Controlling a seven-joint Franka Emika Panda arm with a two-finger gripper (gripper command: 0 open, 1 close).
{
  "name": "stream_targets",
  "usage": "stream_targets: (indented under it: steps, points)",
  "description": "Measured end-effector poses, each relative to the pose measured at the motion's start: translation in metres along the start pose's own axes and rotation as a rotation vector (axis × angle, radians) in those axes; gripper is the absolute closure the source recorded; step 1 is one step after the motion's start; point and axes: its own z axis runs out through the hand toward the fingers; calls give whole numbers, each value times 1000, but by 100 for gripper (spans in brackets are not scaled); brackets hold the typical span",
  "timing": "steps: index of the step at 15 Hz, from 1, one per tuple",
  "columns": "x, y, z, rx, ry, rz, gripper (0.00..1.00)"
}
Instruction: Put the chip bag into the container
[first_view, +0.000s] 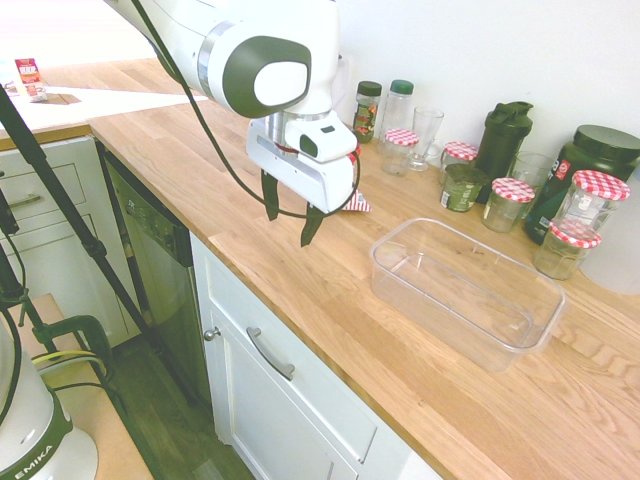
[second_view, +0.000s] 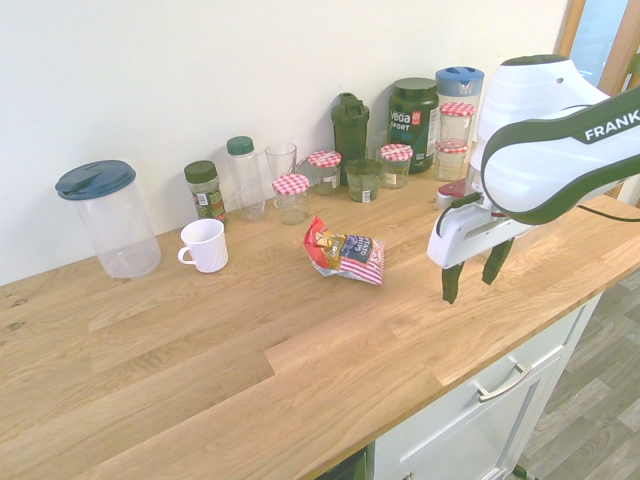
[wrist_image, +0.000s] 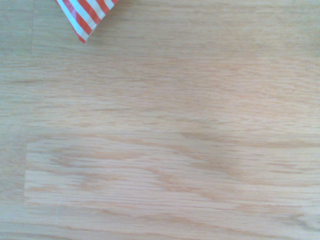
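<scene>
Red-striped, the crinkly bag (second_view: 345, 253) lies on the worktop (second_view: 230, 345), around nine o'clock from the wide-open, unladen hand (second_view: 470, 288) in the second exterior view. Off-centre closing could push its slippery film away; a high grip might tear it. The clear tub (first_view: 430, 312) looks empty.
</scene>
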Motion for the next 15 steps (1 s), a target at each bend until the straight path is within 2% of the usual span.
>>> stream_targets:
  steps: [3,6,11,15]
  points:
    - [-2,-2,0,-11,3,-13,0]
    - [-20,-23,-5,-22,35,-43,0]
    - [-56,-89,-16,-3,106,-91,0]
    - [-61,-139,-35,32,198,-142,0]
